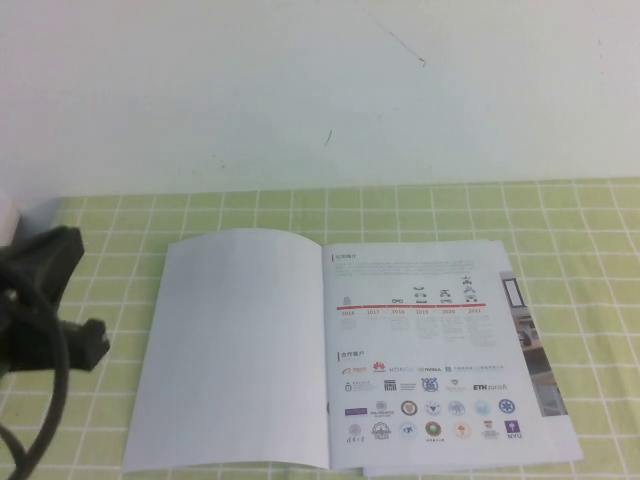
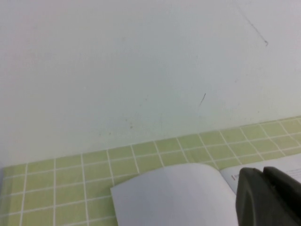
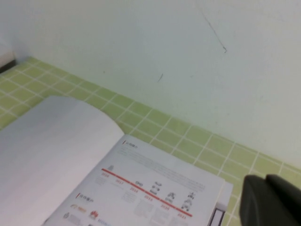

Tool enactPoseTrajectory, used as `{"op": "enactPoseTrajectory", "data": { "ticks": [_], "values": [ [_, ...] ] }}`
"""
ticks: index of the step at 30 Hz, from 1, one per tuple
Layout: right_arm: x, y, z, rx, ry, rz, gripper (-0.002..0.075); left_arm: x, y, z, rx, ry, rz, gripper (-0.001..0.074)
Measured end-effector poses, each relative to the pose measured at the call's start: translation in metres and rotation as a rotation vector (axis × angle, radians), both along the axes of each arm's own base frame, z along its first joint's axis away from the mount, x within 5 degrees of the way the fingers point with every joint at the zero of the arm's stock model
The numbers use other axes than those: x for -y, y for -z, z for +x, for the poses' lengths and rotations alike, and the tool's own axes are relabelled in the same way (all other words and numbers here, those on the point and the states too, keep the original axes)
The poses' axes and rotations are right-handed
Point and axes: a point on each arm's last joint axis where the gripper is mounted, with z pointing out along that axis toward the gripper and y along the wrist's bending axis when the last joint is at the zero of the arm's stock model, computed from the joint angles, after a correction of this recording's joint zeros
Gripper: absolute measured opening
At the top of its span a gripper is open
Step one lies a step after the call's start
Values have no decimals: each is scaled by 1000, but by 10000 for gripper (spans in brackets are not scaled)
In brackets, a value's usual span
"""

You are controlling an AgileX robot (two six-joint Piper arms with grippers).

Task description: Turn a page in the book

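- The right hand (image 3: 270, 200) is squeezed fully shut on nothing, a dark tip at the corner of its wrist view, off to the right of the book; it does not show in the high view.
- The left hand (image 2: 268, 195) hangs in the air left of the book. It is fully shut. The left arm sits at the desk's left edge; I cannot tell whether it is parked or moving.
- The page (image 1: 235, 350) lies flat to the left, plain white back up, so the turn looks done.
- The book (image 1: 430, 360) lies open on the desk (image 1: 600, 220), which wears a green checked cloth, close to the white wall.
- On the right-hand page, a red timeline gives years from 2016 onward; below, logo rows include NVIDIA, Huawei and ETH Zürich. The headings are too small to read.
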Motion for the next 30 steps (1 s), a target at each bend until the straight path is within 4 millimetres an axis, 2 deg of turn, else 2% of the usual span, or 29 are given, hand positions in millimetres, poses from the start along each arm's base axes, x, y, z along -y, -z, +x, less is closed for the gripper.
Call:
{"op": "enactPoseTrajectory", "data": {
  "ticks": [7,11,16,30],
  "values": [
    [-1,4,-19,-108,-56,37,-3,-21,25,-38,32,-46,-13,-4],
    [-3,3,-23,-116,-90,59,-3,-28,36,-50,43,-70,-16,-4],
    [-5,5,-26,-144,-123,60,-3,-30,44,-54,36,-74,-13,-4],
    [-7,11,-33,-227,-169,33,-3,-30,43,-54,37,-73,-10,-4]
  ]
}}
